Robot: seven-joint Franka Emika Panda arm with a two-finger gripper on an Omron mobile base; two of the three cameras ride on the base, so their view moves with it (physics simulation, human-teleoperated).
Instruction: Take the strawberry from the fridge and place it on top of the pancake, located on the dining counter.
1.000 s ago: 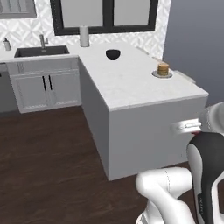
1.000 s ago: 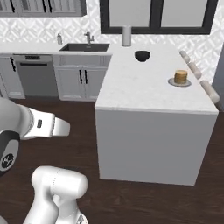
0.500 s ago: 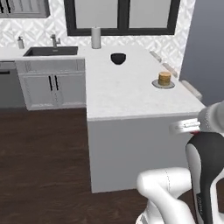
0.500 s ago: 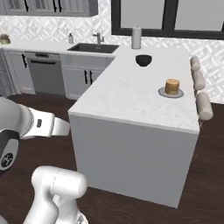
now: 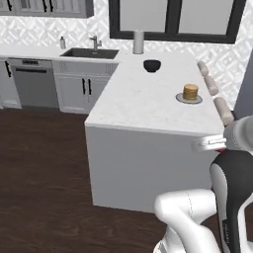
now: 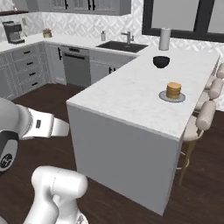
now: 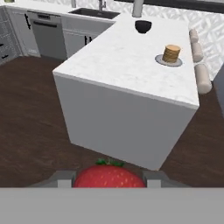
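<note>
Strawberry (image 7: 109, 176) sits pinched between the two fingertips of the gripper (image 7: 108, 179) at 6 o'clock in the hand view, leafy cap toward the camera's far side; jaws closed on it, so the carry leg looks underway. Holding it tucked close to the body makes sense for transit, since the berry is tiny and a wide swing risks losing it. Pancake (image 5: 190, 92) stack rests on its grey plate (image 5: 181, 99) at roughly 1 o'clock from the base, near the stool-side edge of the dining counter (image 5: 143, 104), well apart from the black bowl (image 5: 152, 65) at 12. Counter corner faces the robot, with the near edge running across the approach. Marble between that edge and the plate is bare, so there's room to come in over the top. Stools (image 6: 205, 116) crowd the far side at 2 o'clock; dark floor at 9 to 10 o'clock is open. My read: the hand is already above the counter lip, so the arm needs a reach across, then a descent straight onto the stack.
</note>
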